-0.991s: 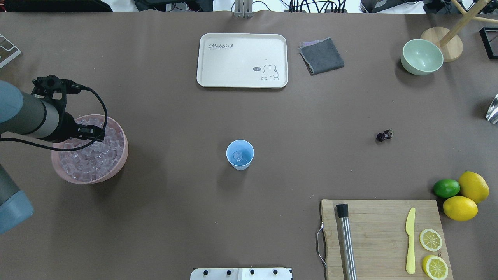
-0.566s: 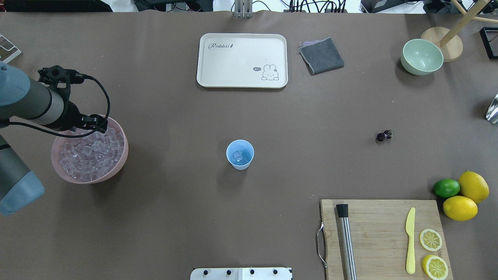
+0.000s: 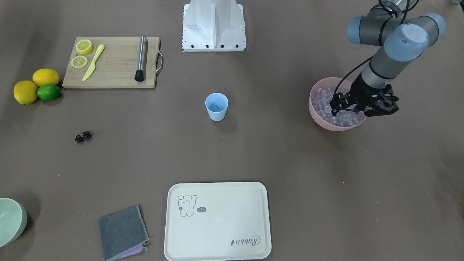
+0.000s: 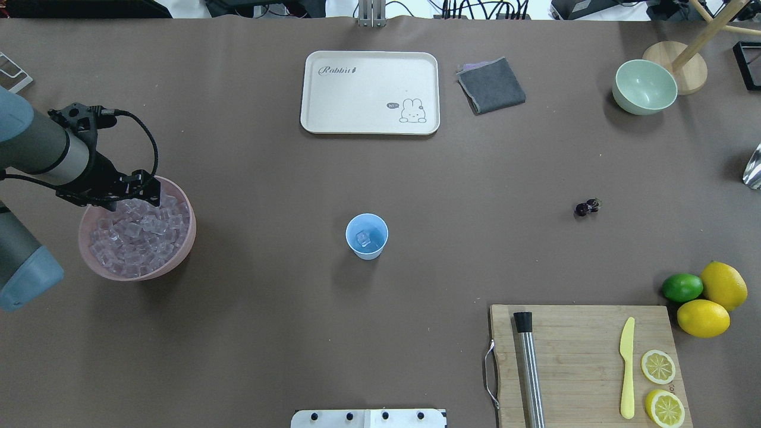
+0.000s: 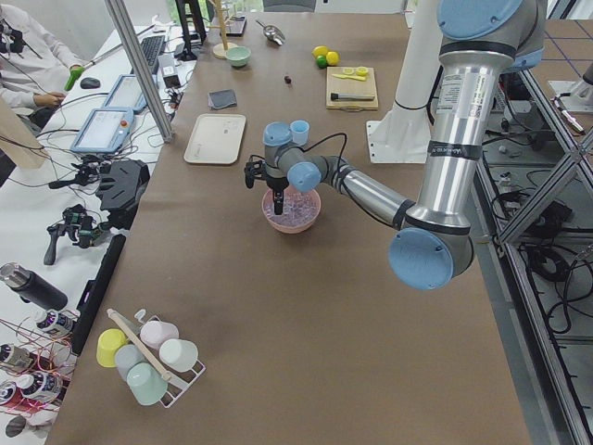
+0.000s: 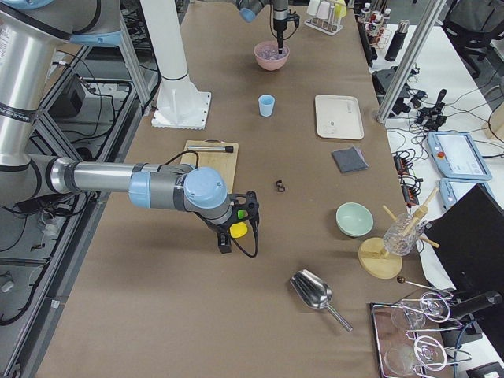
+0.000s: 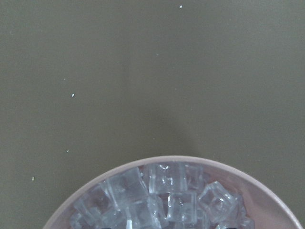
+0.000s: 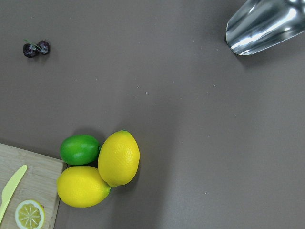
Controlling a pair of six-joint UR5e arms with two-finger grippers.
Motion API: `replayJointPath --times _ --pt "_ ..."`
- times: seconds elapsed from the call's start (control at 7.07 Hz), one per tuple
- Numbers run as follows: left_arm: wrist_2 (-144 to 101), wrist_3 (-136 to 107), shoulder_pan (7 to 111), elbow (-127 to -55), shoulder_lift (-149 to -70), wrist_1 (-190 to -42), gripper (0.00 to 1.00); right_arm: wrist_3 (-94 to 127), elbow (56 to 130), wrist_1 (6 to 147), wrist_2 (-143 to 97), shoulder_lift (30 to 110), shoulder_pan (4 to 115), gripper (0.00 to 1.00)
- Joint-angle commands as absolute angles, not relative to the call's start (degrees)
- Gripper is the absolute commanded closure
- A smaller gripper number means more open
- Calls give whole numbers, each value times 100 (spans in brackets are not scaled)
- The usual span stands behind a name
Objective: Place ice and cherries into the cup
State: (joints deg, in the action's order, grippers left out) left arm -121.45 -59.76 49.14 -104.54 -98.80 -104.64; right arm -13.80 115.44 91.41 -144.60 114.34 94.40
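The light blue cup (image 4: 367, 236) stands mid-table with one cube of ice (image 4: 363, 239) in it. More ice (image 4: 140, 238) fills the pink bowl (image 4: 191, 235) on the left. My left gripper (image 4: 142, 193) points down over the bowl's far part, just above the cubes, and looks open with nothing in it. The left wrist view shows the bowl's far rim and ice (image 7: 167, 200) but no fingertips. The cherries (image 4: 587, 207) lie on the table to the right, apart from everything. My right gripper (image 6: 240, 216) hovers near the lemons, looking empty; I cannot tell whether it is open.
A cream tray (image 4: 370, 92), a grey cloth (image 4: 491, 85) and a pale green bowl (image 4: 644, 87) sit at the far side. Near right is a cutting board (image 4: 585, 362) with muddler, knife and lemon slices. Beside it lie two lemons (image 4: 713, 300) and a lime (image 4: 682, 287); a metal scoop (image 8: 267, 24) lies well apart, farther back at the right edge.
My left gripper has shifted from over the middle of the pink bowl toward its far rim. The cup, cherries and everything else have stayed put.
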Motion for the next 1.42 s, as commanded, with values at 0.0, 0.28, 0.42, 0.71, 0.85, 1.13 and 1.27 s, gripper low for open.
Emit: replayJointPath --times 0.0,0.28,0.42,0.71,0.85,1.13,1.27 --pt "-12147 -5968 4992 -10424 -9940 -10415 16 -1380 11549 9141 -14475 11487 9439 0" --pt "-12146 -5959 5010 -10223 -9940 -10459 16 -1380 11575 9141 -14546 11487 9439 0" --pt "-12164 -6002 5027 -10161 -9967 -10459 16 -1380 11575 9141 -14546 11487 9439 0" --pt "-12199 -6012 5149 -10160 -10037 -10407 19 -1380 11610 9141 -14563 11522 9448 0" --pt "-12408 -5994 5281 -10151 -10046 -10398 31 -1380 11610 9132 -14572 11549 9448 0" --pt "-12436 -5985 5317 -10055 -10046 -10406 41 -1380 11610 9141 -14581 11566 9448 0" --pt "-12445 -6003 5317 -10063 -10046 -10415 41 -1380 11610 9141 -14625 11575 9448 0"
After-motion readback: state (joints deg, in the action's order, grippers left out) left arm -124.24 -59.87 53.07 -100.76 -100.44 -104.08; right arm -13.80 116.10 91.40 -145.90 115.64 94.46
